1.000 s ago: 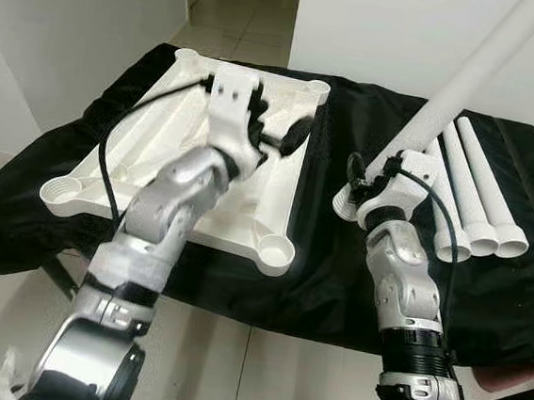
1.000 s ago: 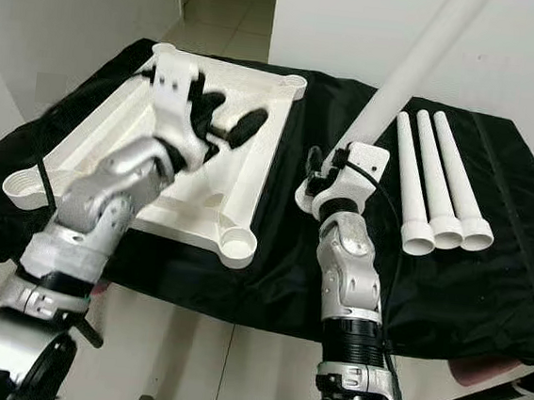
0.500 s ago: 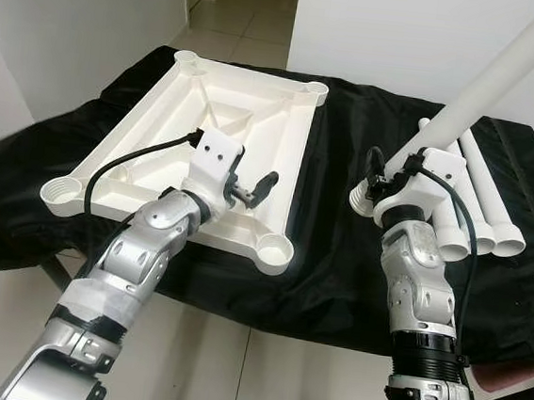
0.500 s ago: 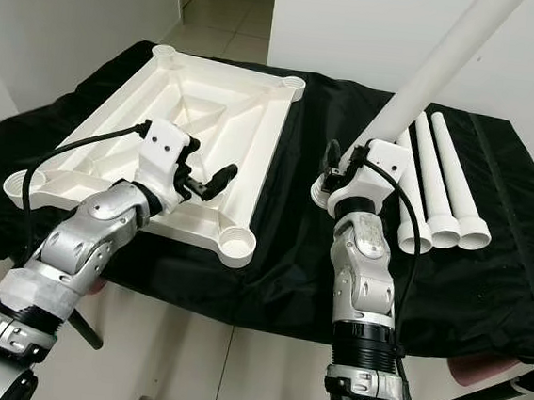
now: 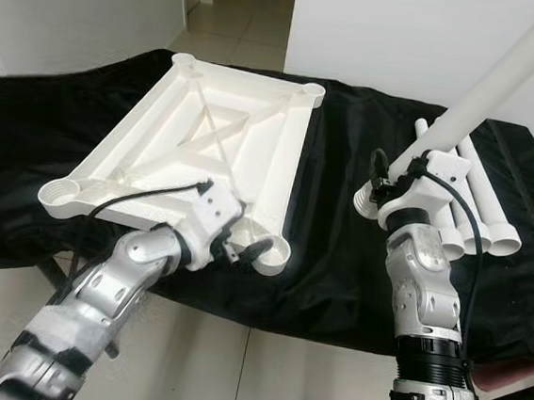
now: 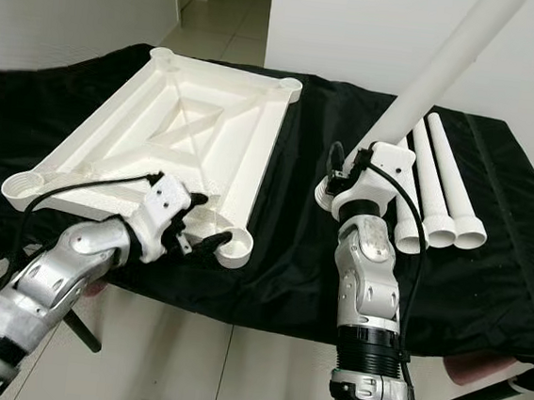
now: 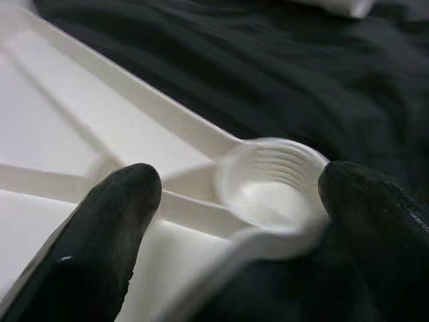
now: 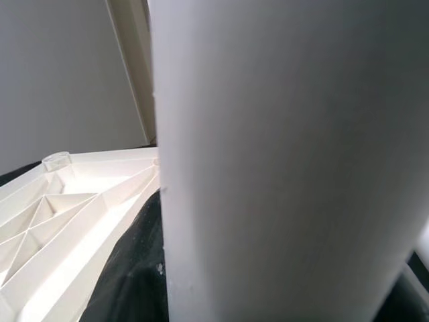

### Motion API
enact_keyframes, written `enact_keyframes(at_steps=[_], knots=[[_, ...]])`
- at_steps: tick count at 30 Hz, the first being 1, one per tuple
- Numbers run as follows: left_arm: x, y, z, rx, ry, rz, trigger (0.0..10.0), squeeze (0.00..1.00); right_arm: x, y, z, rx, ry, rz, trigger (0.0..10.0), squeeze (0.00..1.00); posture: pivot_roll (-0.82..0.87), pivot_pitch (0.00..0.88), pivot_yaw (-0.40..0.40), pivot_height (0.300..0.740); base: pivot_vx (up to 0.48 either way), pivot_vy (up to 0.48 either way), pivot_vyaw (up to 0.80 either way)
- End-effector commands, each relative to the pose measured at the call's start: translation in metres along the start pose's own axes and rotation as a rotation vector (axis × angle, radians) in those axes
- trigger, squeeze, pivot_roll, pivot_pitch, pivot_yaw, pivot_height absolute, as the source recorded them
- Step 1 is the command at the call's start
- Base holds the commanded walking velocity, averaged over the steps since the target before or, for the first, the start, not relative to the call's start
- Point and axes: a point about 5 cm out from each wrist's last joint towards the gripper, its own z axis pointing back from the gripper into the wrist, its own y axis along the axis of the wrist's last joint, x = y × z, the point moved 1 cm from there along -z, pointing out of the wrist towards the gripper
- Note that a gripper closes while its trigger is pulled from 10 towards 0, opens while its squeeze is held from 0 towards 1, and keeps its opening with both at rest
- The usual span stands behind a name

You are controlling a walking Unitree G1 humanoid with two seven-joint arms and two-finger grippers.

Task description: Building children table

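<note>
Through the left eye we see the white tabletop [image 5: 207,137] lying underside up on the worktop [image 5: 328,253], which is draped in black cloth. Our left pincer [image 5: 248,252] sits at the tabletop's near right corner, beside the round leg socket [image 5: 274,251]. Our right pincer [image 5: 382,185] is clenched on a long white table leg [image 5: 491,84], which tilts up and away to the right.

Through the right eye we see three more legs [image 6: 439,183] lying side by side on the cloth, just beyond the right arm, flared ends toward us.

The left wrist view shows both black fingers [image 7: 100,235] spread apart, released, with the threaded socket [image 7: 271,188] between them and nothing grasped.

In the right wrist view the held leg [image 8: 281,161] stands very close to the lens, and the ribbed tabletop [image 8: 74,221] lies beyond it.
</note>
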Motion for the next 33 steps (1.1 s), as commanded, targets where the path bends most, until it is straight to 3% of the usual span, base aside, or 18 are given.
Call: enact_keyframes(at_steps=[1,8,10,12,16,22,27,30,33], knots=[[0.013,0.002,0.000,0.000,-0.150,-0.007,10.0,0.00,-0.002,0.003,0.001,0.014,0.011,0.002,10.0,0.00,-0.01,0.014,-0.021,0.740,0.000,0.000,0.00],[0.014,-0.011,-0.002,-0.081,-0.179,-0.020,10.0,0.00,-0.002,0.004,0.001,0.015,0.013,0.000,10.0,0.00,-0.02,0.018,-0.017,0.740,0.000,0.000,0.00],[-0.008,-0.026,-0.008,-0.183,-0.041,-0.050,10.0,0.00,-0.001,0.004,0.001,0.016,0.011,0.001,10.0,0.00,-0.02,0.018,-0.017,0.740,0.000,0.000,0.00],[-0.008,-0.026,-0.008,-0.183,-0.041,-0.050,10.0,0.00,-0.001,0.004,0.001,0.016,0.011,0.001,10.0,0.00,-0.02,0.018,-0.017,0.740,0.000,0.000,0.00],[-0.033,-0.024,-0.015,-0.210,0.099,-0.018,10.0,0.00,-0.001,0.005,0.000,0.019,0.008,0.003,10.0,0.00,-0.03,0.023,-0.008,0.740,0.000,0.000,0.00],[-0.049,-0.018,-0.021,-0.220,0.146,0.013,10.0,0.00,0.000,0.007,-0.001,0.025,-0.001,0.009,10.0,0.00,-0.04,0.028,0.007,0.740,0.000,0.000,0.00],[-0.043,-0.020,-0.026,-0.246,0.086,-0.012,10.0,0.00,0.001,0.007,0.000,0.027,-0.007,0.009,10.0,0.00,-0.05,0.033,0.015,0.740,0.000,0.000,0.00],[-0.033,-0.021,-0.032,-0.243,0.007,-0.030,10.0,0.00,0.001,0.007,0.000,0.026,-0.010,0.008,10.0,0.00,-0.05,0.034,0.018,0.740,0.000,0.000,0.00],[-0.013,-0.017,-0.041,-0.209,-0.120,-0.042,10.0,0.00,0.001,0.007,0.000,0.025,-0.012,0.007,10.0,0.00,-0.05,0.037,0.020,0.740,0.000,0.000,0.00]])
